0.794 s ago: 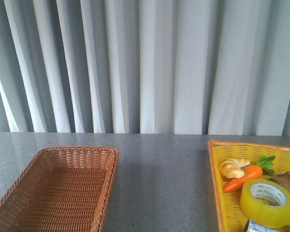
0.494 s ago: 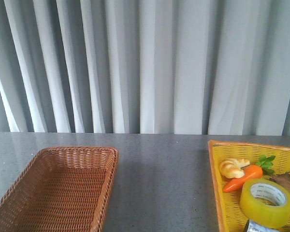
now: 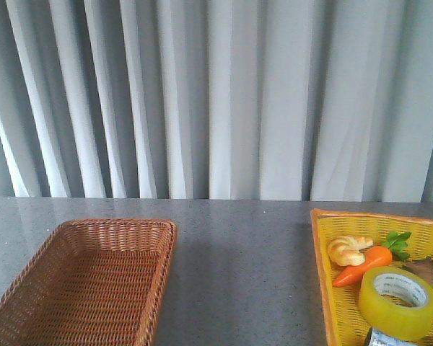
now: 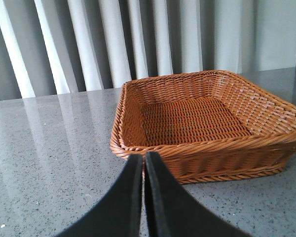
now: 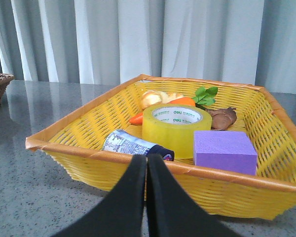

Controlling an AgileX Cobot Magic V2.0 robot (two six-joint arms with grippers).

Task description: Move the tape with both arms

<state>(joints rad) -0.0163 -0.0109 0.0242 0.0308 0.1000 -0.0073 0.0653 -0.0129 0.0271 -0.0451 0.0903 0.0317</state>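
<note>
**Tape lies in the yellow basket, both claws pressed together**

Tape (image 5: 177, 126) is what you must look for, and you find it inside the yellow basket (image 5: 138, 158) on the right side of the table (image 3: 238, 267). Start near, in the right wrist view: the right gripper (image 5: 147, 159) has its two black fingers pressed together, holding nothing, and its tip stands just in front of the basket's near rim. Behind the rim you see a small can (image 5: 133, 144) lying on its side, and a purple block (image 5: 225, 149) beside it. The tape lies flat just behind these two, with its white printed core facing up. Farther back are a toy carrot (image 5: 180, 102) with green leaves, a small bread piece (image 5: 158, 98) and a brown thing (image 5: 223, 117) which you cannot name for sure.

In the left wrist view, the left gripper (image 4: 143, 157) is also pressed together and holds nothing. It stands just before the near wall of the brown basket (image 4: 207, 148), without touching it so far as you can tell.

In the front view no arm is visible. The two baskets are well apart, with bare grey table between them, and a grey curtain (image 3: 216, 94) hangs behind.
</note>
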